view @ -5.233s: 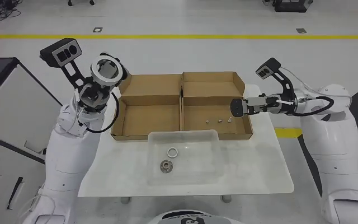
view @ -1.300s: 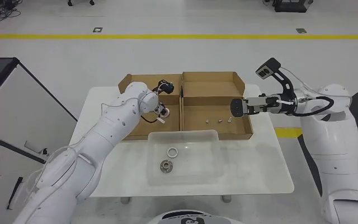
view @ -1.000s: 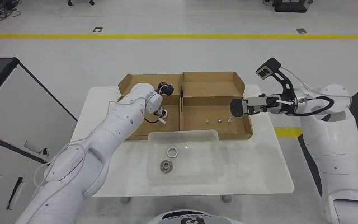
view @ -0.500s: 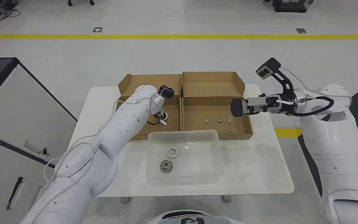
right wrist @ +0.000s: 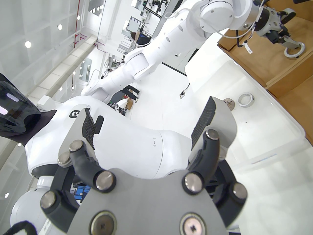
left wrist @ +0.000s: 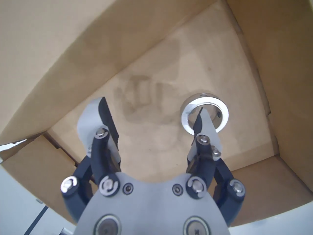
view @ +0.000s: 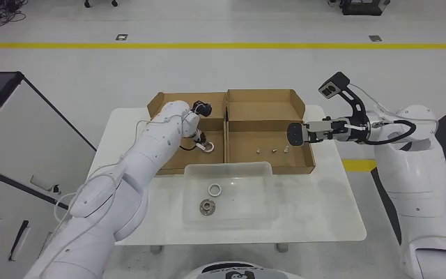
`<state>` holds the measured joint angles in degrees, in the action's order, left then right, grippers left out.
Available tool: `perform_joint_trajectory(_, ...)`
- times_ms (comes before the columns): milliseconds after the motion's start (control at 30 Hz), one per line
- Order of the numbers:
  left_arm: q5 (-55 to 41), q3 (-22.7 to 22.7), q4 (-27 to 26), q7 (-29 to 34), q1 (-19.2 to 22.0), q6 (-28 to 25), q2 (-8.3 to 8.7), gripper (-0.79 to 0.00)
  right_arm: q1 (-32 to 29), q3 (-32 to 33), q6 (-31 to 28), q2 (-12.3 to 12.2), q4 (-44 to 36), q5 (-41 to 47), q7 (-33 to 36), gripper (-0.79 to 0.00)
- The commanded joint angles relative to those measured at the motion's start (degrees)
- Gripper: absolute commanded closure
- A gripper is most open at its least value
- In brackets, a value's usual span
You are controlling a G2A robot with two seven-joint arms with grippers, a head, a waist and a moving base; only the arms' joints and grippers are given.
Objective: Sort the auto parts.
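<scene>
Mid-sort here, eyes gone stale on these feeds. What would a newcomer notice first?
The left gripper, open, sits low inside the left cardboard box, one fingertip overlapping a shiny metal ring on the box floor. Next comes the right gripper, also open, poised over the right cardboard box, then the clear tray at the table's front edge, holding a white ring and a flanged part.
</scene>
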<state>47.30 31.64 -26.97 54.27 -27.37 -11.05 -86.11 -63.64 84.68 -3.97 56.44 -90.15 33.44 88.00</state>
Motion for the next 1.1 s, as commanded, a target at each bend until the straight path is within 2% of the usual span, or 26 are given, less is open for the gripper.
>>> perform_joint_trajectory(0, 0.19, 0.88, -0.13, -1.02, 0.82, -0.85, 0.57, -0.785, 0.0, 0.0, 0.0, 0.0, 0.0, 0.0, 0.0, -0.785)
perform_joint_trajectory(100, 1.28, 2.1, -1.84, -2.84, 1.55, -3.34, 1.81, -0.785, 0.0, 0.0, 0.0, 0.0, 0.0, 0.0, 0.0, -0.785)
perform_joint_trajectory(200, 3.3, 3.7, -5.22, -4.52, 1.54, -6.29, 3.78, -0.785, 0.0, 0.0, 0.0, 0.0, 0.0, 0.0, 0.0, -0.785)
perform_joint_trajectory(300, 4.52, 6.7, -10.79, -4.98, 0.25, -9.85, 6.59, -0.785, 0.0, 0.0, 0.0, 0.0, 0.0, 0.0, 0.0, -0.785)
perform_joint_trajectory(400, 6.23, 11.1, -19.75, -2.69, -2.86, -11.8, 10.12, -0.785, 0.0, 0.0, 0.0, 0.0, 0.0, 0.0, 0.0, -0.785)
perform_joint_trajectory(500, 7.47, 17.43, -33.25, 1.24, -9.04, -14.13, 14.09, -0.785, 0.0, 0.0, 0.0, 0.0, 0.0, 0.0, 0.0, -0.785)
perform_joint_trajectory(600, 7.87, 25.32, -49.08, 6.86, -17.8, -17.19, 17.87, -0.785, 0.0, 0.0, 0.0, 0.0, 0.0, 0.0, 0.0, -0.785)
perform_joint_trajectory(667, 8.03, 30.03, -58.84, 10.46, -23.78, -19.51, 19.8, -0.785, 0.0, 0.0, 0.0, 0.0, 0.0, 0.0, 0.0, -0.785)
perform_joint_trajectory(733, 6.6, 33.68, -66.04, 12.96, -29.01, -22.27, 21.16, -0.785, 0.0, 0.0, 0.0, 0.0, 0.0, 0.0, 0.0, -0.785)
perform_joint_trajectory(800, 5.65, 35.93, -71.25, 14.55, -32.85, -24.4, 22.16, -0.785, 0.0, 0.0, 0.0, 0.0, 0.0, 0.0, 0.0, -0.785)
perform_joint_trajectory(867, 5.33, 36.31, -74.77, 14.08, -35.69, -24.89, 23.09, -0.785, 0.0, 0.0, 0.0, 0.0, 0.0, 0.0, 0.0, -0.785)
perform_joint_trajectory(1067, 3.69, 33.22, -80.47, 12.64, -38.94, -26.33, 26.03, -0.785, 0.0, 0.0, 0.0, 0.0, 0.0, 0.0, 0.0, -0.785)
